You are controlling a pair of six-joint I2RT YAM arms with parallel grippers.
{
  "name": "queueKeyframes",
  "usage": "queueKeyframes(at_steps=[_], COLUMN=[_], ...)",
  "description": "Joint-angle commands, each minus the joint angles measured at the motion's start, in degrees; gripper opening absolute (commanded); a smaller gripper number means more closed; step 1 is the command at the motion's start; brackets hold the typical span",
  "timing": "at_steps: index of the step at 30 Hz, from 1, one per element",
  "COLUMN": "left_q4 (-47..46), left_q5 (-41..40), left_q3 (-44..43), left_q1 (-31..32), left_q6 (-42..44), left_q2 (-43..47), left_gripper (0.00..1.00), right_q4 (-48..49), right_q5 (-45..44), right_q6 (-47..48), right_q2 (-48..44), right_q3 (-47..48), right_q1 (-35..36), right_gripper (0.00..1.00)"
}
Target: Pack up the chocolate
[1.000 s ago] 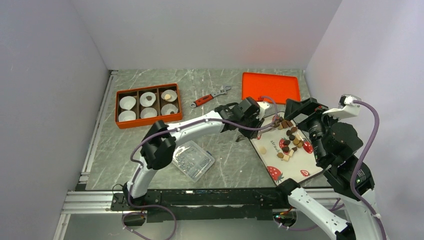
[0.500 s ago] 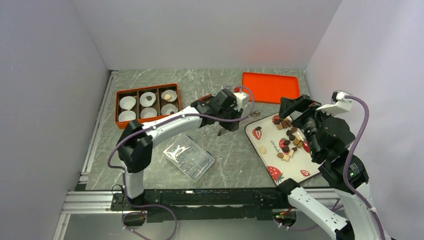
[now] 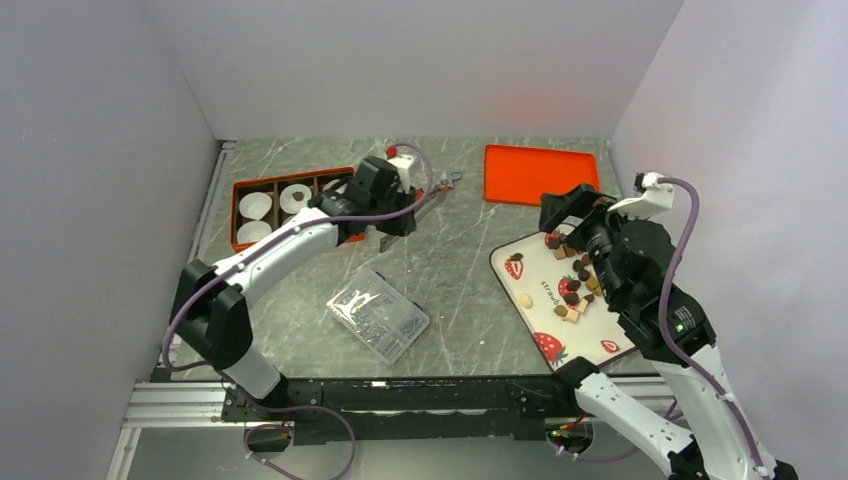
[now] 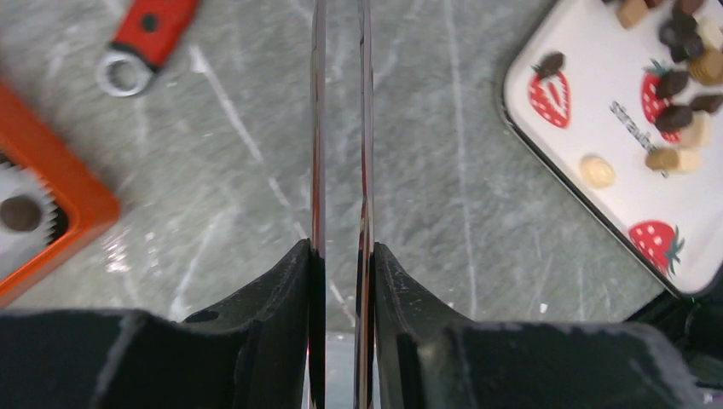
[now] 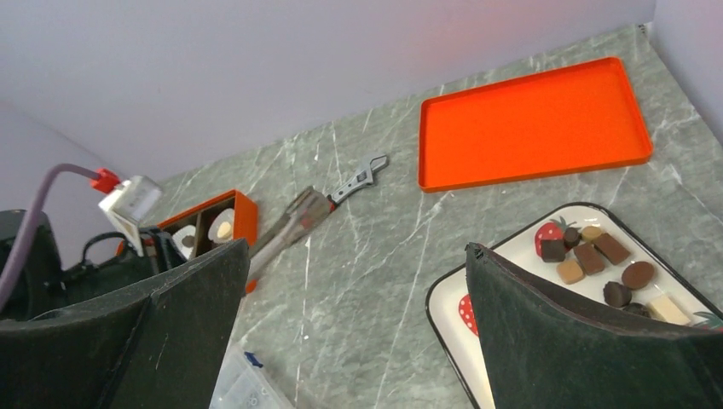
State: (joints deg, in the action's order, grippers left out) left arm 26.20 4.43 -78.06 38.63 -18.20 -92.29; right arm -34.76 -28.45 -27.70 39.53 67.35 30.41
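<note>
The chocolate [image 3: 580, 278] lies in a loose heap on a white plate [image 3: 545, 310] printed with strawberries, and one cream piece [image 3: 526, 300] lies apart. It also shows in the left wrist view [image 4: 682, 81] and the right wrist view [image 5: 597, 256]. An orange box [image 3: 240, 245] holds white paper cups. One cup holds a dark piece [image 4: 19, 213], another a tan piece [image 5: 223, 229]. My left gripper [image 3: 395, 215] is shut on metal tweezers [image 4: 341, 128] beside the box's right end; their tips are out of view. My right gripper [image 3: 565, 215] is open and empty above the plate's far corner.
A flat orange tray [image 3: 540, 175] lies at the back right. A red-handled wrench [image 4: 145, 34] lies between box and tray. A clear plastic case [image 3: 378, 315] sits near the front edge. Walls close in on three sides.
My left arm has swung left with the tweezers, from over the plate to beside the orange box. My right gripper has drawn back a little toward the plate's far corner.
</note>
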Motion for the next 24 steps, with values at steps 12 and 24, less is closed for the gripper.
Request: queueKeyframes(at_steps=[12, 24], left_q4=[3.0, 9.6], left_q5=[-3.8, -8.3], left_q3=[6.4, 13.0], left_q1=[-15.5, -25.7], left_q6=[-3.6, -3.5], left_q2=[12.4, 20.7], left_gripper=[0.32, 0.32], right_q4=[4.8, 6.1], right_q5=[8.5, 11.4], right_q6=[-1.0, -0.3], right_q2=[6.4, 9.6], right_q3=[-0.6, -1.0], right_q1=[-0.1, -0.2], right_gripper=[1.0, 1.0])
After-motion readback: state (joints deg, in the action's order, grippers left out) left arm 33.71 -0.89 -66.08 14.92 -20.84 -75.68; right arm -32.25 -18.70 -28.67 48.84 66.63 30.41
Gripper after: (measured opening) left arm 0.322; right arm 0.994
